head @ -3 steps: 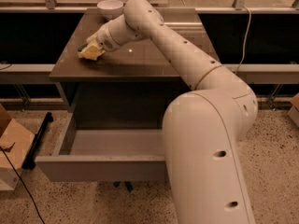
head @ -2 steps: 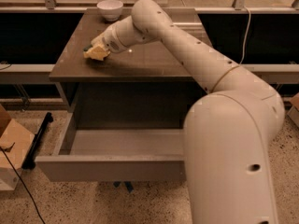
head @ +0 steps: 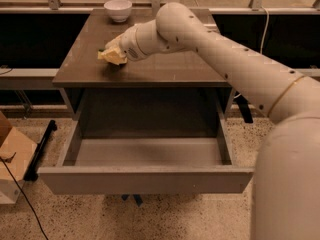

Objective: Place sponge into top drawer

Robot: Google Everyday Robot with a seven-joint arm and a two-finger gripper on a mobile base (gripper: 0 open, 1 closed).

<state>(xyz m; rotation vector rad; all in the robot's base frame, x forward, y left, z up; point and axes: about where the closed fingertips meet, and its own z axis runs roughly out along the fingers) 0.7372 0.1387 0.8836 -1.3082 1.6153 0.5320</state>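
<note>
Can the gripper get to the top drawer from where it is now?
Probably yes. The gripper is holding the sponge above the table, the drawer stands pulled out below, and nothing shows between them.

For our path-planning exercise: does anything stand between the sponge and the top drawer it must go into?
Nothing visible does. The gripper is holding the sponge above the cabinet top, left of centre; the drawer stands open below and in front. The bowl sits at the back edge, off that path.

Gripper (head: 114, 49) sat over dark brown tabletop (head: 165, 71). Behind it: glossy cream-white tubular plastic arm (head: 225, 51), small dark screw holes (head: 226, 76) along shell, thin gold band (head: 285, 91) farther back.
</note>
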